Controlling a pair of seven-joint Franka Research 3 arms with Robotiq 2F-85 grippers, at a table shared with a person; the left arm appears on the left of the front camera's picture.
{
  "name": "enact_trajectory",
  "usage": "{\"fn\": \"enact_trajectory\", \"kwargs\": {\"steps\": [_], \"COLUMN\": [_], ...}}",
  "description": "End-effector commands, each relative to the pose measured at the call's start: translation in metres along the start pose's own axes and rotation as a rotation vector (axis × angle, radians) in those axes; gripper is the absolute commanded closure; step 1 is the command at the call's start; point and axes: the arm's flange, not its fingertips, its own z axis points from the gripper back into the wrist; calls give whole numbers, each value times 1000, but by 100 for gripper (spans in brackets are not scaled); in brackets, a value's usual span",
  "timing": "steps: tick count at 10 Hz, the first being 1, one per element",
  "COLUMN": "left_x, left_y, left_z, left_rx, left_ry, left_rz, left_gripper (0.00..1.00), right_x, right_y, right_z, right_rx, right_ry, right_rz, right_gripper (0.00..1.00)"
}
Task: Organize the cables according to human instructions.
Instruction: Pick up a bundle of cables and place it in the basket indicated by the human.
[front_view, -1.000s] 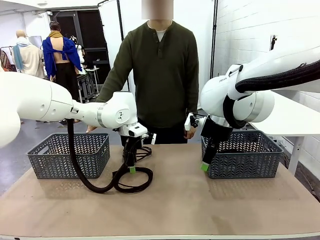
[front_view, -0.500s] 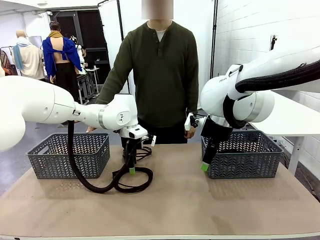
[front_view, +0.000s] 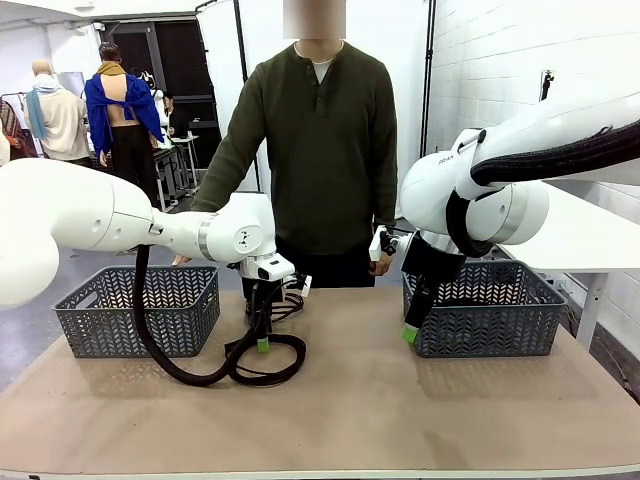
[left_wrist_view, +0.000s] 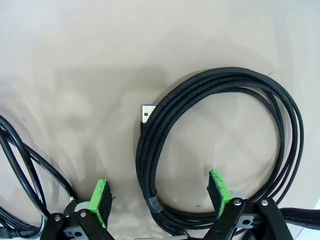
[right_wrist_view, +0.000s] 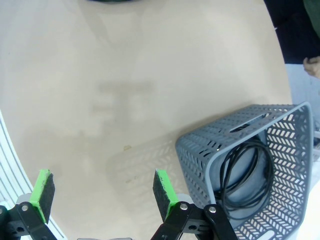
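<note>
Left gripper is hovering wide open over the coiled cable mid-frame on the table, so I'm guessing it's lining up a grab. Dropping down and pinching the bundle comes next. Right gripper is idling wide open beside the lower-right basket.

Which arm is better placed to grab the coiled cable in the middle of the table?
Left. The left gripper hangs open over the cable, straddling one side; the right gripper is open by a basket.
</note>
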Motion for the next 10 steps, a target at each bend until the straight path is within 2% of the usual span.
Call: {"fn": "enact_trajectory", "kwargs": {"steps": [1,5,6,10], "left_x": [-4,-3,-3,-2], "left_y": [9,11,10,10], "left_z": [3,-1,-2,1], "left_rx": [-5,-28,-28,-31], "left_ry": [13,19,16,4], "left_rz": [-5,-4,-9,-6], "left_gripper": [0,0,5,79], "right_x": [-1,-1,-1,-1], "right_y": [0,0,0,0], "right_z": [0,0,0,0], "right_rx": [6,6,6,6], "right_ry": [4,4,4,4], "right_rz": [6,6,6,6], "right_gripper": [0,0,0,0]}}
